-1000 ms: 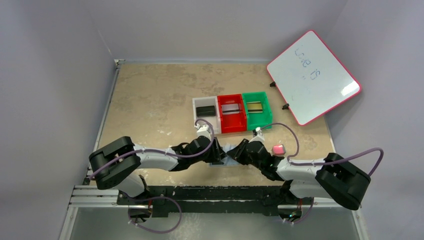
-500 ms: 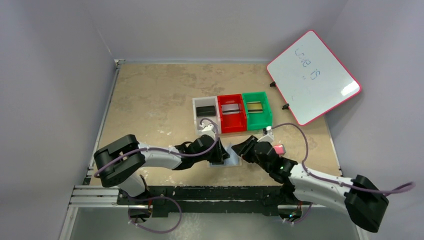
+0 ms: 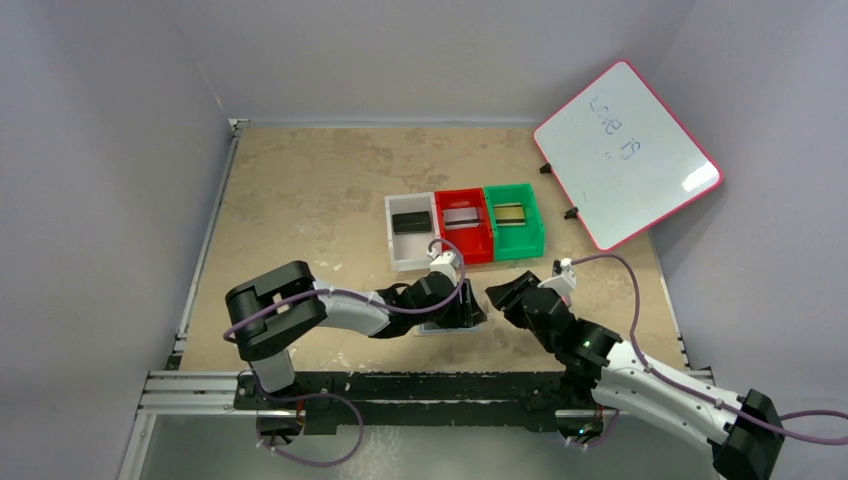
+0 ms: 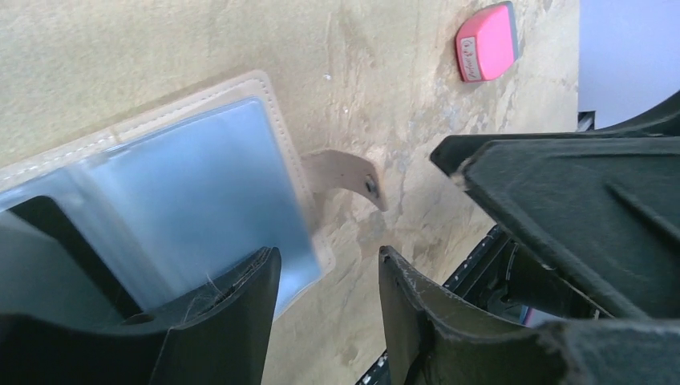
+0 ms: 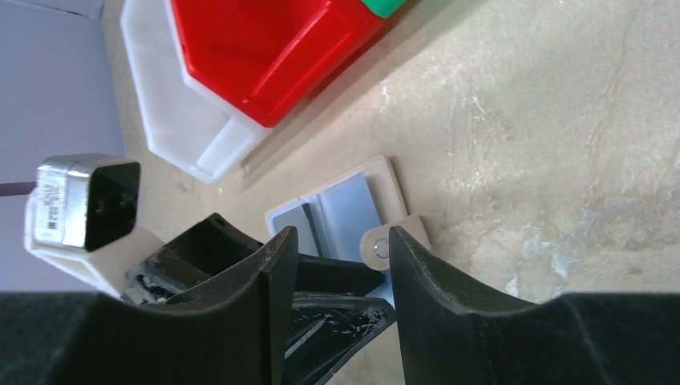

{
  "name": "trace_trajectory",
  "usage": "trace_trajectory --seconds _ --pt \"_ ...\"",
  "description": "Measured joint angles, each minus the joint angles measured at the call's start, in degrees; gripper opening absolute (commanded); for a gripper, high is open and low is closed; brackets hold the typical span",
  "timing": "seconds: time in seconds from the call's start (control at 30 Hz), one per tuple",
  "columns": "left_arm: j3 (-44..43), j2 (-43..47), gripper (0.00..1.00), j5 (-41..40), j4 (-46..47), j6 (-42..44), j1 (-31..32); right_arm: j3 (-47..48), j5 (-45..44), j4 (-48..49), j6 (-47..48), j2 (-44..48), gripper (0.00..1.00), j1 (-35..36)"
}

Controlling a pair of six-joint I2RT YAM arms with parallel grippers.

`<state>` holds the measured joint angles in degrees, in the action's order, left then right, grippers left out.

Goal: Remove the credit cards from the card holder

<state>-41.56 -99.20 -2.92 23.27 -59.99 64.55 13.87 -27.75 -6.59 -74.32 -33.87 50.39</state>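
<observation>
Card holder [image 4: 192, 184] open and flat on the bench [image 3: 300, 200], near the front edge between the two arms. Grey-blue lining up, tan border round it, snap tab [image 4: 345, 172] sticking up off the bench at its right side.

Left jaws spread apart, gripping nothing: one finger [image 4: 232, 313] over the edge of the lining, the other over bare bench just past the holder's border. Contact with the lining impossible to judge.

Right jaws spread apart too, gripping nothing, just to the right of the holder. From the right wrist, tab and its metal snap framed between the two fingers.

Dark shape on the half of the holder away from the tab, card or pocket not clear.

Three bins in a row beyond the holder, side by side: black card [image 3: 411, 222] in the white bin [image 3: 390, 235], silvery card [image 3: 461, 218] in the red bin [image 3: 468, 252], dull gold card [image 3: 509, 213] in the green bin [image 3: 520, 245].

Small pink-red block [image 4: 487, 42] on the bench, apart from the holder on the tab's side. Pink-framed whiteboard [image 3: 628, 155] tilted at the far right corner
</observation>
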Motion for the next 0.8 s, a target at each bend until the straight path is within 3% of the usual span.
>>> trace_trajectory --seconds 0.2,0.33,0.47,0.6,0.8 --pt "-0.42 -0.33 0.50 -1.03 0.46 0.04 1.09 0.07 -0.13 -2.23 -0.76 -1.22 0.51 0.00" --pt "-0.44 4.37 0.57 -5.18 -6.91 1.07 1.75 1.40 -0.33 -4.39 -0.72 -2.01 0.53 0.00" --pt "-0.44 14.12 0.67 -13.53 -16.06 2.25 1.92 4.35 -1.29 -5.18 -0.09 -2.19 0.64 0.00" --pt "-0.44 23.93 0.73 -23.30 -24.06 2.56 1.88 6.82 -0.66 -3.69 3.45 -3.10 0.65 0.00" --pt "0.81 30.58 0.74 -33.64 -34.75 0.31 1.07 7.06 5.49 5.05 11.93 -8.96 0.64 0.00"
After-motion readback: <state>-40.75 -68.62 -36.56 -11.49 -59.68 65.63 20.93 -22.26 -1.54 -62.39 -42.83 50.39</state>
